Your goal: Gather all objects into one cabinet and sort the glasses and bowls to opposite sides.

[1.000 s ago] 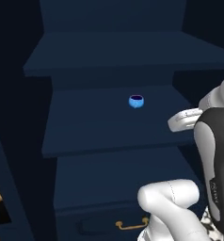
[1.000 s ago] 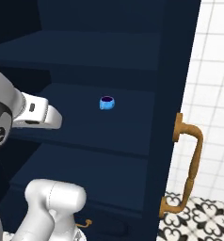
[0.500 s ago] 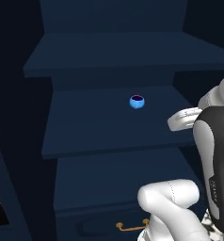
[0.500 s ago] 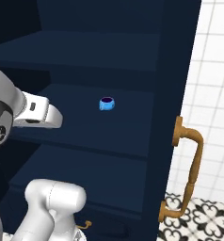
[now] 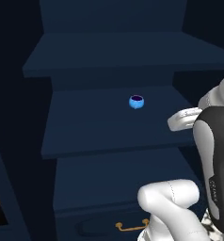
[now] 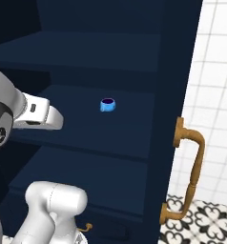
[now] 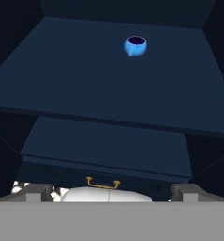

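While the white arm is folded low in front of the open navy cabinet (image 6: 182, 57), the small bright-blue bowl (image 5: 136, 101) sits alone on the middle shelf (image 5: 95, 127), well back from the shelf's front edge and somewhat toward its right side; its dark purple inside faces up, so it stands upright. From the right base camera the same bowl sits near the centre of that shelf, with the open door's long curved brass handle (image 6: 190, 176) hanging off to the right before a white tiled wall (image 6: 218, 71). In the view from the hand, the bowl lies toward the shelf's far edge, well apart from the gripper (image 7: 109, 190); the two dark finger tips rise far apart at the bottom, so the jaws stand released and carry nothing. A lower shelf and a drawer with a small brass pull (image 7: 102, 182) lie below.

Judging from this, the step in hand seems to be the approach to the blue bowl, or a check of where it lies; the next move would call for reaching deep over the shelf without striking the shelf above, then closing on the bowl's small rim.
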Robot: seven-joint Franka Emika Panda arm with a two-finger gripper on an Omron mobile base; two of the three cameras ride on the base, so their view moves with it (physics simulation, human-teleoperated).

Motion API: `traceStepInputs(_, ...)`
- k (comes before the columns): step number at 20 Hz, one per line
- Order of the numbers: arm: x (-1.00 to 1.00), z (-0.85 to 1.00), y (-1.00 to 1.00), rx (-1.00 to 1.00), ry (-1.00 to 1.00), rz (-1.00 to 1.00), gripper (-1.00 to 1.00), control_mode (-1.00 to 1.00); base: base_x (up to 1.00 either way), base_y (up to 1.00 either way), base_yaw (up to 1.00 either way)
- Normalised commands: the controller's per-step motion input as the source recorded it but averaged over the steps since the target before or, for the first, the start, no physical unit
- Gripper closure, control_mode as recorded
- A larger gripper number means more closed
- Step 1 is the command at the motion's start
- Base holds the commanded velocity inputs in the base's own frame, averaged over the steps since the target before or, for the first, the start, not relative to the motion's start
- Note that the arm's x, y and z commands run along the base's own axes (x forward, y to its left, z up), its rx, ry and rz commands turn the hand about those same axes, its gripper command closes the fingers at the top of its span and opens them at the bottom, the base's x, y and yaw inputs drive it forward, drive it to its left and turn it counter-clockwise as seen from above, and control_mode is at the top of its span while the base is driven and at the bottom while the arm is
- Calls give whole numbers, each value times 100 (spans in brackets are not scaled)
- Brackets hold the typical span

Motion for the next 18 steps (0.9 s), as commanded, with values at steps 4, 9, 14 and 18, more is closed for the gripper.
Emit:
traceStepInputs(4,0,54,-22,0,-9,-5,-100,-100,0,-8,-1)
traceStepInputs(9,4,87,-20,0,-20,-12,-100,-100,0,0,0)
traceStepInputs(14,8,34,-8,1,-11,-8,-100,-100,0,0,0)
traceStepInputs(18,0,-98,0,6,-25,11,-100,-100,0,0,0)
